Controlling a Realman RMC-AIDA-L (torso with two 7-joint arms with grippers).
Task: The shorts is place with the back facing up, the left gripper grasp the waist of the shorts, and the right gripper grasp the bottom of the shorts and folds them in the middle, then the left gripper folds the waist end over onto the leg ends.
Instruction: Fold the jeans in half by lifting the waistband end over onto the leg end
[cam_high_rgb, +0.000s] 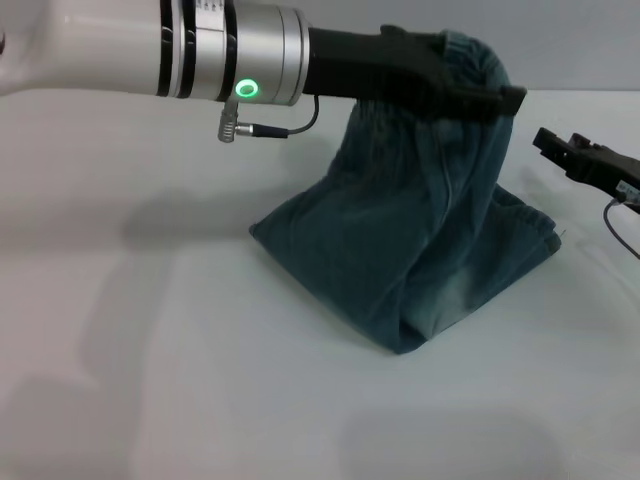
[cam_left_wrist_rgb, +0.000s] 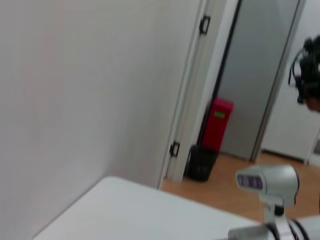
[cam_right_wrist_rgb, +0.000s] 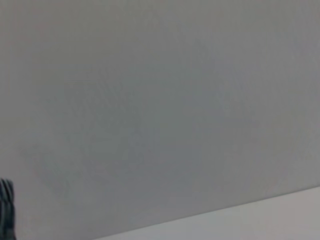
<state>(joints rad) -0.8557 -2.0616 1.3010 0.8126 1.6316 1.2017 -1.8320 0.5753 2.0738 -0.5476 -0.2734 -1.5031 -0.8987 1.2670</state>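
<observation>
The faded blue denim shorts (cam_high_rgb: 420, 250) hang like a tent near the middle of the white bench (cam_high_rgb: 150, 350). Their puckered elastic waist (cam_high_rgb: 480, 60) is lifted toward the far edge, while the lower cloth trails down and rests on the bench surface. The black two-finger left tool (cam_high_rgb: 470, 90), on its silver-grey arm with the green ring, is opening at that waist, which drapes over its fingers. The leg ends lie somewhere in the heap on the bench, below and nearer than the raised band, so I judge the waist must be carried toward the near edge and down. Which fold is the hem I cannot make out. The black right tool (cam_high_rgb: 570, 150) hovers by the right edge, clear of the cloth, its tips apart and holding nothing.
</observation>
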